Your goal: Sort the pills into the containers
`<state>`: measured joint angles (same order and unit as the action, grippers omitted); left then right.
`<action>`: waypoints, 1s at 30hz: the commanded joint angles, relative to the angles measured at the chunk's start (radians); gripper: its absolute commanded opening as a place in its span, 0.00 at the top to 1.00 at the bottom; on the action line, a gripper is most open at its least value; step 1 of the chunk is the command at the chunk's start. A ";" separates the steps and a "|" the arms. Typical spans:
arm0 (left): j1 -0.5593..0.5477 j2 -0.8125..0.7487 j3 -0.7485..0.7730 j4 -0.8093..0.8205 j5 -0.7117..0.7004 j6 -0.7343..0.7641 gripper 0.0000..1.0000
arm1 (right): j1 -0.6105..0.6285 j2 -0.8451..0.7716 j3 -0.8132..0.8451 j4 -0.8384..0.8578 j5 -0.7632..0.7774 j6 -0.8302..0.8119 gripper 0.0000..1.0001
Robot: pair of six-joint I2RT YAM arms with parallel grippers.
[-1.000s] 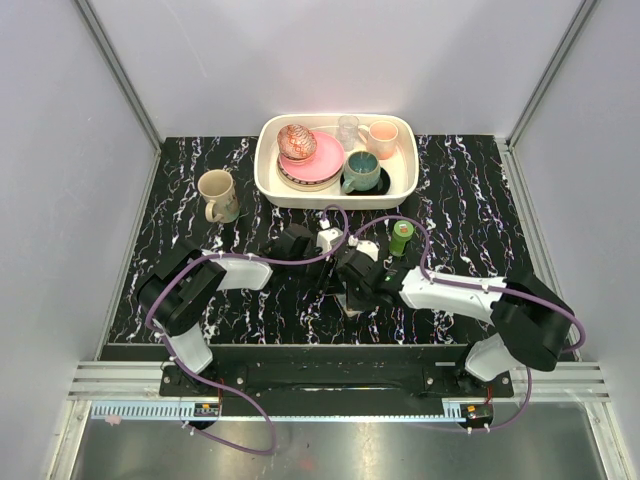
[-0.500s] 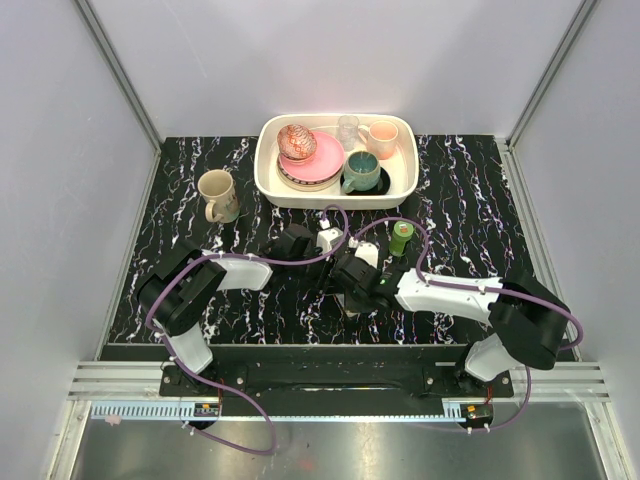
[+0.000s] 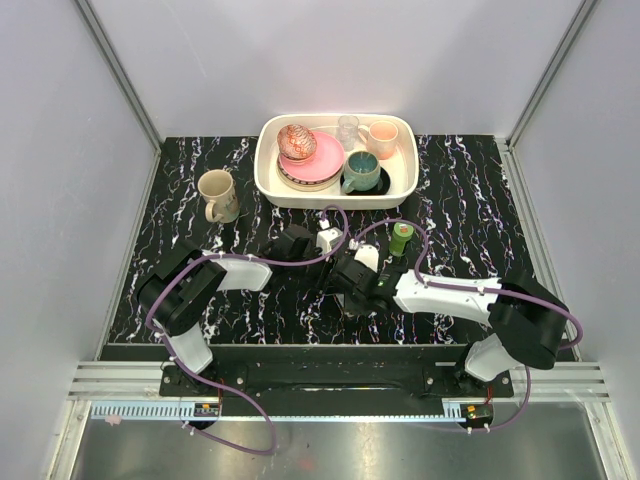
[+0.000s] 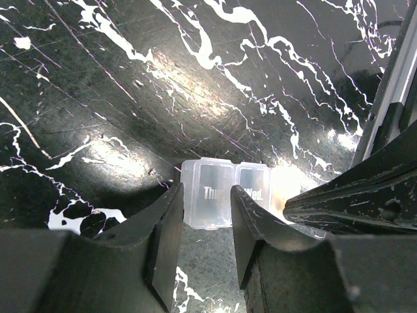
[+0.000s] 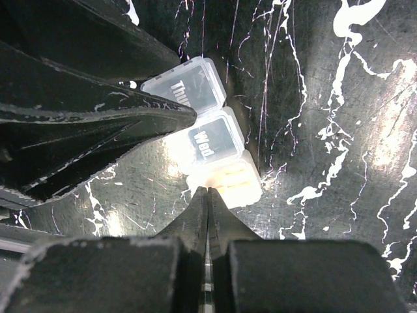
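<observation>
The containers (image 4: 215, 193) are a short clear strip lying on the black marbled table, with lids marked Thu and Wed. In the left wrist view my left gripper (image 4: 206, 195) has its fingertips on either side of the Thu compartment, gripping it. The third compartment, washed out by glare, holds the yellowish pills (image 5: 236, 181). My right gripper (image 5: 208, 190) is shut with nothing in it, its tip against the near edge of that third compartment. From above, both wrists hide the strip.
A small green bottle (image 3: 401, 237) stands just right of the grippers. A beige mug (image 3: 217, 194) is at the left. At the back a white tray (image 3: 268, 178) holds a pink plate, cups and a glass.
My right gripper has shifted a little. The left arm has stayed put.
</observation>
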<state>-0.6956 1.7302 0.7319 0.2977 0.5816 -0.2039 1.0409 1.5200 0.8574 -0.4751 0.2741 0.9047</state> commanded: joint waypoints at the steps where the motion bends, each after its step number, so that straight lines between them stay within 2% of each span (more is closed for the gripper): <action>1: -0.015 0.029 -0.029 -0.051 -0.040 0.031 0.63 | 0.016 0.094 -0.067 -0.183 0.000 0.011 1.00; 10: -0.015 0.032 -0.026 -0.052 -0.040 0.032 0.63 | 0.024 0.134 -0.100 -0.183 0.005 0.040 1.00; 17: -0.015 0.031 -0.026 -0.051 -0.039 0.031 0.63 | 0.024 0.092 -0.110 -0.184 0.014 0.051 1.00; 23: -0.015 0.031 -0.029 -0.052 -0.039 0.031 0.63 | 0.027 -0.018 -0.083 -0.169 0.008 0.014 1.00; 28: -0.015 0.023 -0.032 -0.046 -0.040 0.029 0.63 | 0.024 -0.217 -0.058 -0.163 0.042 0.014 0.99; 30: -0.015 0.016 -0.035 -0.042 -0.031 0.026 0.63 | 0.012 -0.276 -0.041 -0.165 0.047 -0.010 0.90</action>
<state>-0.7059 1.7386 0.7242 0.2916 0.5751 -0.1993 1.0603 1.3655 0.7795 -0.6117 0.2741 0.9298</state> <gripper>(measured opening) 0.368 0.035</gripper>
